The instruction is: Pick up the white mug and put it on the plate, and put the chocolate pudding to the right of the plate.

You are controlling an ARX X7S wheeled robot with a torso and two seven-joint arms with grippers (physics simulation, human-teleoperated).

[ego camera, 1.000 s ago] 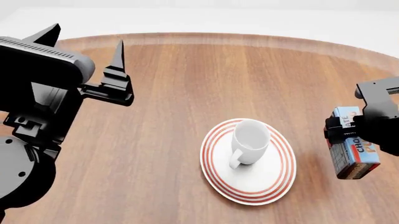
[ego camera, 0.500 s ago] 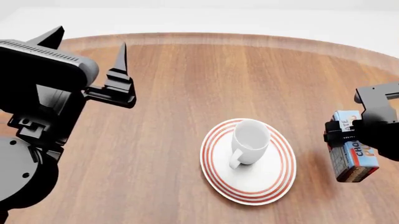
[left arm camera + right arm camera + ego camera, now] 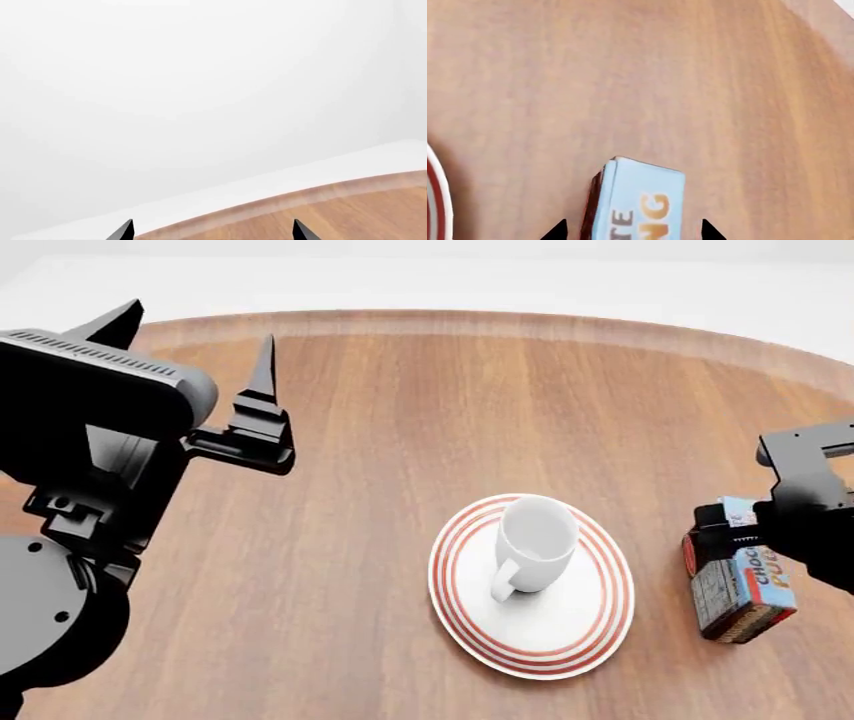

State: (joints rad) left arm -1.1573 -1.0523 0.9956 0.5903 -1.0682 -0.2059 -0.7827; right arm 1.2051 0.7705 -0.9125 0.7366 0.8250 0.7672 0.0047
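While the white mug (image 3: 535, 543) already stood upright on the plate (image 3: 587, 625), handle toward the robot, that half of the task looked finished. What remained was the chocolate pudding (image 3: 742, 586): the right pincer (image 3: 731, 540) stood open around the small blue carton just to the right of the plate. Whether the carton touched the wooden table (image 3: 400, 420) could not be told. Drawing the pincer away seemed the only step left. The left pincer (image 3: 200, 360) hung raised and empty, well apart from everything, its two pointed fingers spread wide at the table's far left.
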